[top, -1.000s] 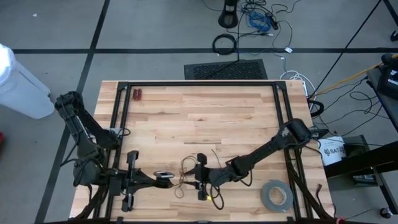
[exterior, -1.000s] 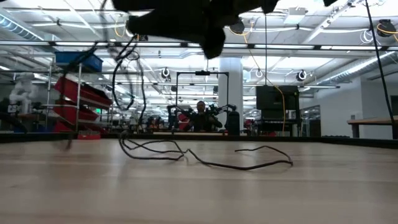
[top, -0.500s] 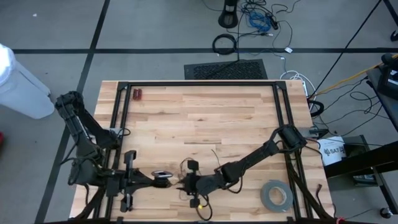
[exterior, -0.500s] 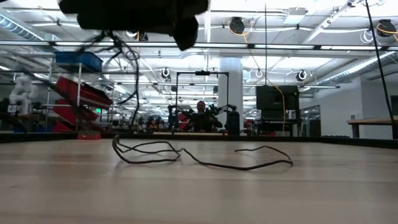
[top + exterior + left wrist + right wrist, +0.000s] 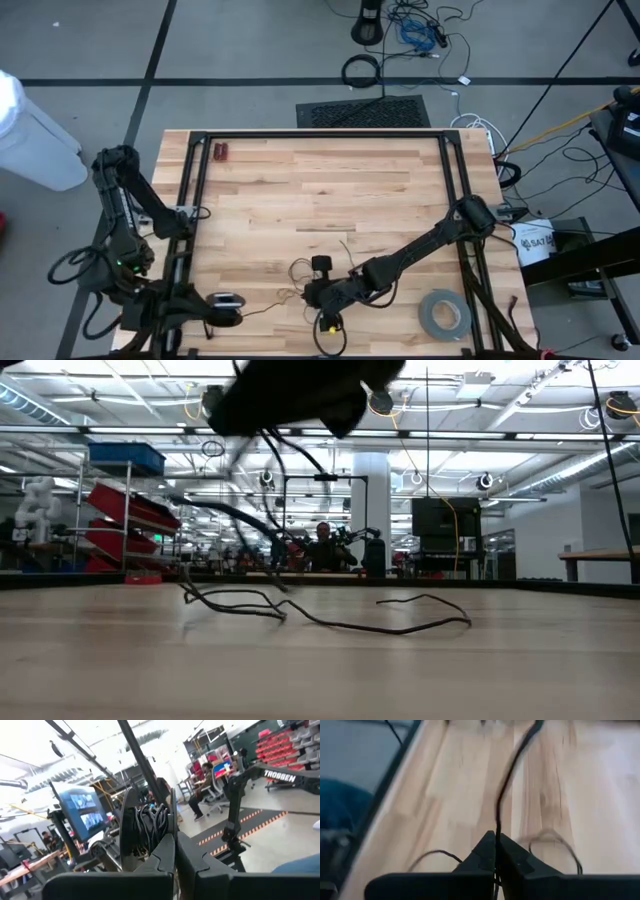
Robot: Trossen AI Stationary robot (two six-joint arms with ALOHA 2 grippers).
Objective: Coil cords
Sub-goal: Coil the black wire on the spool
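My right hand [image 5: 308, 293] is low over the near part of the table [image 5: 320, 190], its fingers pinched on the thin black cord [image 5: 506, 775], whose loose strands trail across the wood. My left hand [image 5: 172, 832], at the near left corner, is pressed together on a small wound bundle of that cord.

High view: straight down from above, far enough to take in the whole table [image 5: 330, 190] and the floor around it.
Low view: at tabletop height, level across the wood into the room — the cord [image 5: 330, 615] lies close ahead.
Left wrist view: very near its own fingers [image 5: 167, 847], facing out into the room.
Right wrist view: close over the wood, looking along the cord.
Shared: high, low and right wrist views all take in the tabletop and the cord.
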